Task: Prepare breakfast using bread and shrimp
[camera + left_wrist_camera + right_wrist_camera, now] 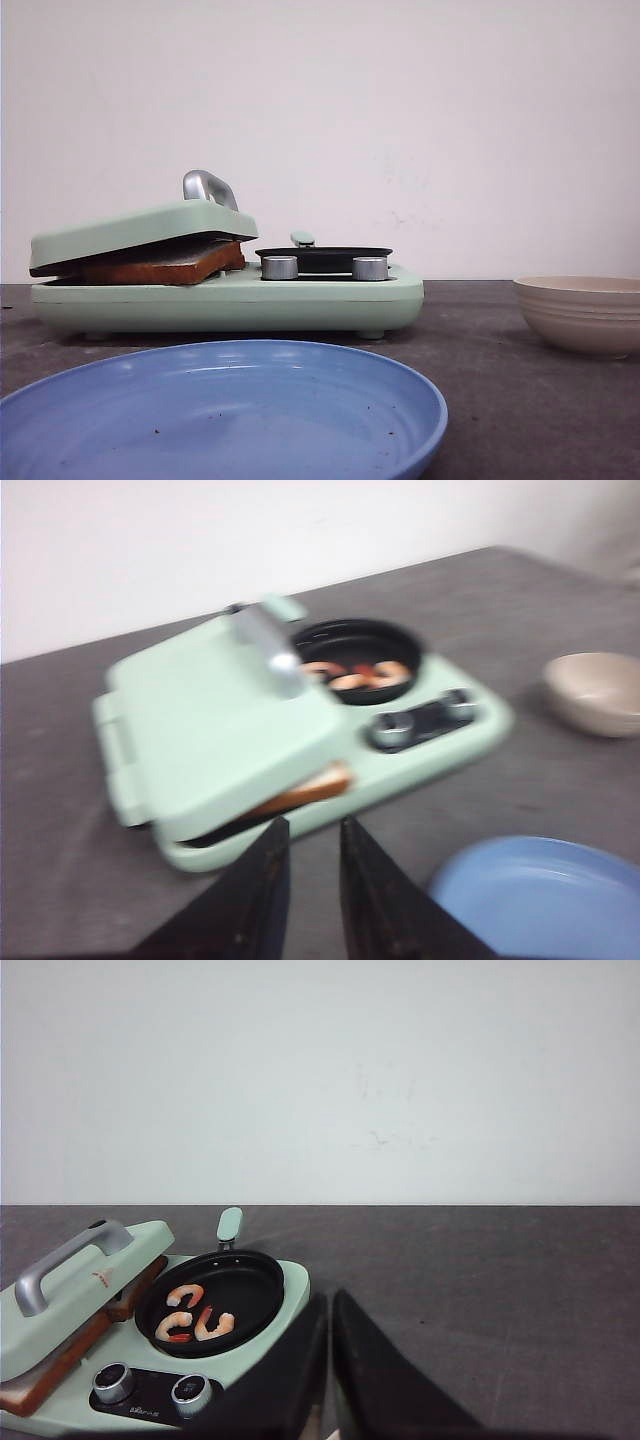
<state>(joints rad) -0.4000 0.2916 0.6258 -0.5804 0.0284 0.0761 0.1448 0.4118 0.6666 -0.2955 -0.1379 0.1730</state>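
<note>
The bread (165, 264) lies in the sandwich press of a mint-green breakfast maker (300, 298), and the lid (140, 228) rests tilted on it. Its brown crust pokes out in the left wrist view (310, 790) and the right wrist view (48, 1382). Three pink shrimp (192, 1315) lie in the machine's round black pan (250, 1290), and they also show in the left wrist view (360, 675). My left gripper (314, 830) is slightly open and empty, in front of the machine. My right gripper (330, 1302) is shut and empty, to the right of the pan. Neither gripper shows in the front view.
A blue plate (300, 400) lies in front of the machine, seen also in the left wrist view (560, 900). A beige bowl (585, 315) stands at the right. The lid has a metal handle (60, 1260). Two silver knobs (325, 267) sit below the pan.
</note>
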